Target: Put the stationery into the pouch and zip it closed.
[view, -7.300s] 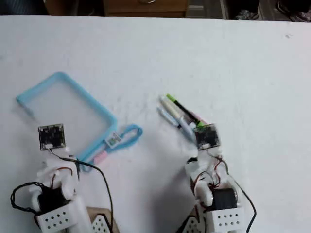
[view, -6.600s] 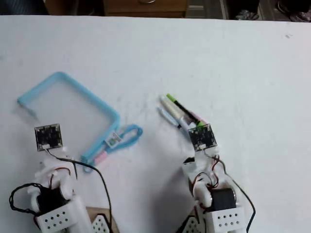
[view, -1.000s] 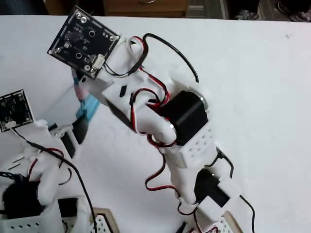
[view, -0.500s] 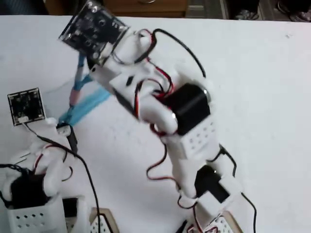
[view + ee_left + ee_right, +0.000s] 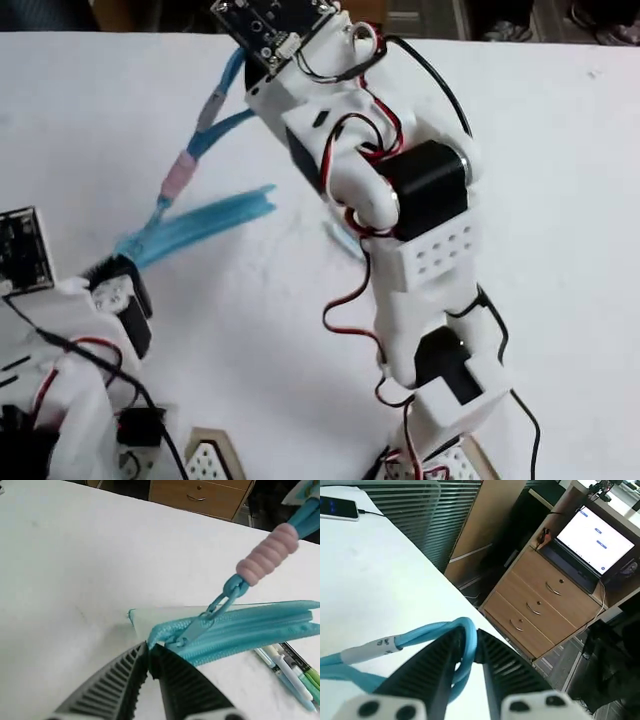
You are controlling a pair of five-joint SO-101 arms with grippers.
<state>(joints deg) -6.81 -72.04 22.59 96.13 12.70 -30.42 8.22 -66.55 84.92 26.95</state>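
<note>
The left fingers [image 5: 150, 657] are closed on one corner of the blue pouch [image 5: 250, 627], which sits toward 9 o'clock on the counter [image 5: 560, 150] in the high view. The right fingers [image 5: 479, 645] are closed on its strap loop [image 5: 420, 635], which runs toward 1 o'clock. The pens [image 5: 290, 672] lie just beside the pouch.

Left side: my left gripper [image 5: 148, 655] is pinching the near corner of the pouch [image 5: 250, 625]. Behind it, my right gripper [image 5: 471, 637] is clamping the strap [image 5: 420, 634] above the table [image 5: 75, 555]. Pens [image 5: 290, 672] are lying just beside the pouch.
</note>
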